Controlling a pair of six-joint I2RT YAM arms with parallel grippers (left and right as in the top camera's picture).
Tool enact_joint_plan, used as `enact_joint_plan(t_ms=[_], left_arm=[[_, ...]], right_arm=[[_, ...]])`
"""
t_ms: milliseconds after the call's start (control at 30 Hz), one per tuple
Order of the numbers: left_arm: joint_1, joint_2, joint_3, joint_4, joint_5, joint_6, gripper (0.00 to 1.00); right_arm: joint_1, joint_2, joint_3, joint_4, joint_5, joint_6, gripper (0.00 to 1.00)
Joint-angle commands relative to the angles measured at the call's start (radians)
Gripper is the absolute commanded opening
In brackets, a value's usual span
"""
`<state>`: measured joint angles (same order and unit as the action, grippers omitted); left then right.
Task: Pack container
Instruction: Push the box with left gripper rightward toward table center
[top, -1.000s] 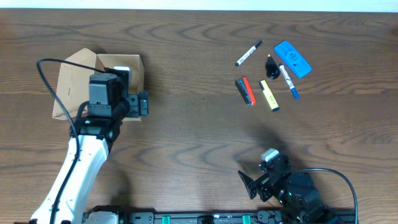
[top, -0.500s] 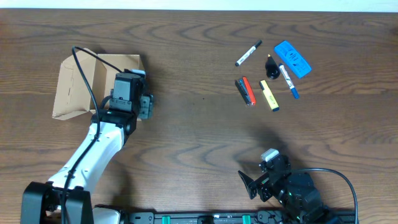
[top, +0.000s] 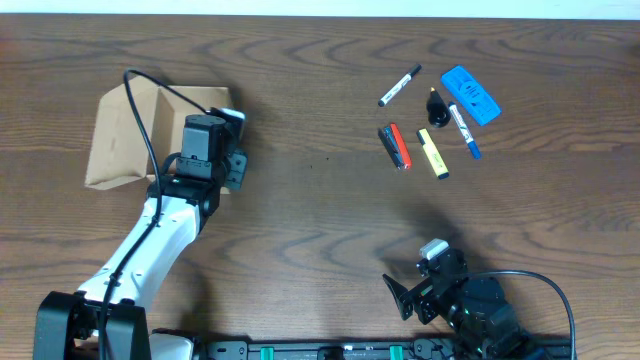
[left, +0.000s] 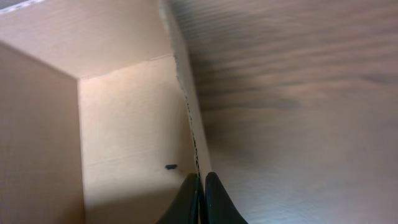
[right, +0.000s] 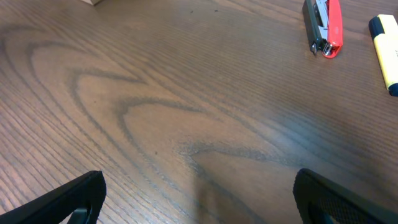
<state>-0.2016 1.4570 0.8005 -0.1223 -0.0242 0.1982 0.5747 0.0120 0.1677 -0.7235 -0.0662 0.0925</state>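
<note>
Status: packing not started, as far as can be seen.
- The small tan cardboard box (top: 120, 140) is placed at the far left of the table, flap folded out to the left. In the left wrist view its inside (left: 124, 124) appears bare apart from a dark speck.
- The left gripper (left: 200, 186) is clamped on the box's right-hand wall, one finger inside and one outside.
- The right gripper (right: 205, 199) is parked at the near edge, jaws spread wide, nothing held.
- To be packed, by the look of it, all well apart from the box, right of centre: black-and-white marker (top: 399, 86), blue rectangular block (top: 470, 95), small black object (top: 436, 105), blue-and-white pen (top: 462, 130), red-and-grey stapler (top: 394, 146), yellow highlighter (top: 433, 153).

Surface: dark brown wood-grain tabletop (top: 300, 230), flat, uncluttered between box and items. Of the room only a pale strip past the far edge is shown.
</note>
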Motion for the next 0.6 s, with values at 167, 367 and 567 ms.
enact_joint_plan(t_ms=[167,367,567], left_arm=[[-0.097,0.004,0.016,-0.032,0.289,0.406,0.06],[-0.190,0.004,0.016,-0.058,0.323,0.464,0.05],[-0.262,0.003,0.016,-0.138,0.377,0.617,0.05]], right_arm=[[0.012,-0.006,-0.007,-0.001,0.010,-0.012,0.99],[0.012,-0.006,-0.007,-0.001,0.010,-0.011,0.99],[0.012,-0.006,-0.007,-0.001,0.010,-0.012,0.99]])
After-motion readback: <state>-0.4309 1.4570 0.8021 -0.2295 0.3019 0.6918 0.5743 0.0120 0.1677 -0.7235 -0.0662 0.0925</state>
